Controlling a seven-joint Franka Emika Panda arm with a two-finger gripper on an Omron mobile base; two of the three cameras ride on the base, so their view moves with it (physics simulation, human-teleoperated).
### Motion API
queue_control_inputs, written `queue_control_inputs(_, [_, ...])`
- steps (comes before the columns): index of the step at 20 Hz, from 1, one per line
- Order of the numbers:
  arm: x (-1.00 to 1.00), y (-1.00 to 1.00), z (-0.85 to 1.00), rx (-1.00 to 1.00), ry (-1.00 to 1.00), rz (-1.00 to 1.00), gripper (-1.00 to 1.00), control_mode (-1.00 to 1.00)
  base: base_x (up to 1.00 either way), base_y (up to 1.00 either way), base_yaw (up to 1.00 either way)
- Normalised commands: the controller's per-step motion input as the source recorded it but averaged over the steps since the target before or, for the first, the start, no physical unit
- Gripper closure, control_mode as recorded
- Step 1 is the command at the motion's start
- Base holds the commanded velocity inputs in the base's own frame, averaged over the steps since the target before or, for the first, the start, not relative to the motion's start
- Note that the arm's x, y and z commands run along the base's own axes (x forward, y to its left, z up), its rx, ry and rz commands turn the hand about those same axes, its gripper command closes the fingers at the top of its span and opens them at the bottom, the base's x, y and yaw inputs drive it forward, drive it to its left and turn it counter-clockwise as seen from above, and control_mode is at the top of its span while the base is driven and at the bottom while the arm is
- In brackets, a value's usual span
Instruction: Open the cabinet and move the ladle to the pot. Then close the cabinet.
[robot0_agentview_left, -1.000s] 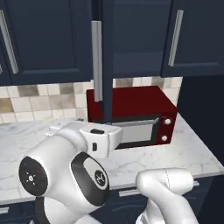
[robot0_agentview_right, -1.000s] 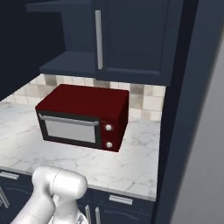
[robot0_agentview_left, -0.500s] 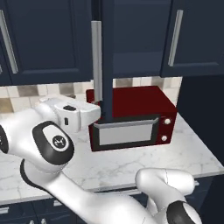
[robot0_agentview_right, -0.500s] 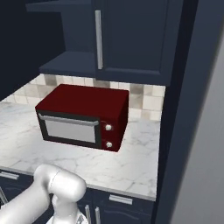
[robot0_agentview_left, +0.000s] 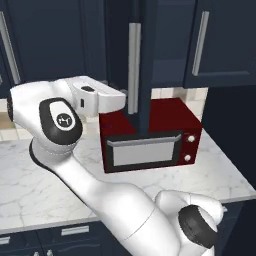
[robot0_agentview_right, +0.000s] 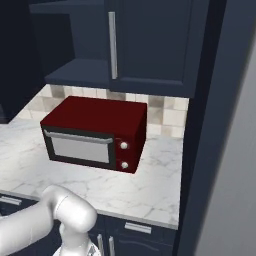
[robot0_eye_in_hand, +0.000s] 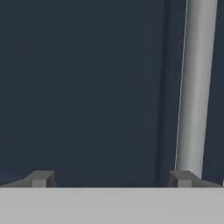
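Fingertips (robot0_eye_in_hand: 40, 178) of the gripper (robot0_eye_in_hand: 111, 179) stand wide apart and empty, close to the cabinet (robot0_eye_in_hand: 87, 87), its silver bar handle (robot0_eye_in_hand: 194, 87) just above the right tip.

Flat, even rendered light, soft shadows, slightly blurry, no glare.

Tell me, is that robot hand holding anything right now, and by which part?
Nothing is held. The gripper is open, fingertips wide apart, facing the cabinet door. The handle stands above one fingertip, not between the two.
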Motion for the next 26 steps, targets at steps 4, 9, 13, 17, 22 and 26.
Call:
queue_control_inputs(4, [0.34, -0.95, 0.35, 0.0, -0.02, -0.13, -1.0, -1.0, 0.0, 0.0, 0.0])
queue_control_inputs(9, [0.28, -1.0, 0.27, 0.0, -0.03, -0.04, -1.0, -1.0, 0.0, 0.0, 0.0])
queue_control_inputs(13, [0.23, -1.0, 0.17, 0.0, -0.03, 0.0, -1.0, -1.0, 0.0, 0.0, 0.0])
queue_control_inputs(17, [0.37, -1.0, 0.02, 0.0, -0.1, 0.08, -1.0, -1.0, 0.0, 0.0, 0.0])
queue_control_inputs(22, [0.5, -1.0, 0.0, 0.1, -0.15, 0.34, -1.0, -1.0, 0.0, 0.0, 0.0])
queue_control_inputs(26, [0.66, -1.0, 0.0, 0.12, -0.11, 0.43, -1.0, -1.0, 0.0, 0.0, 0.0])
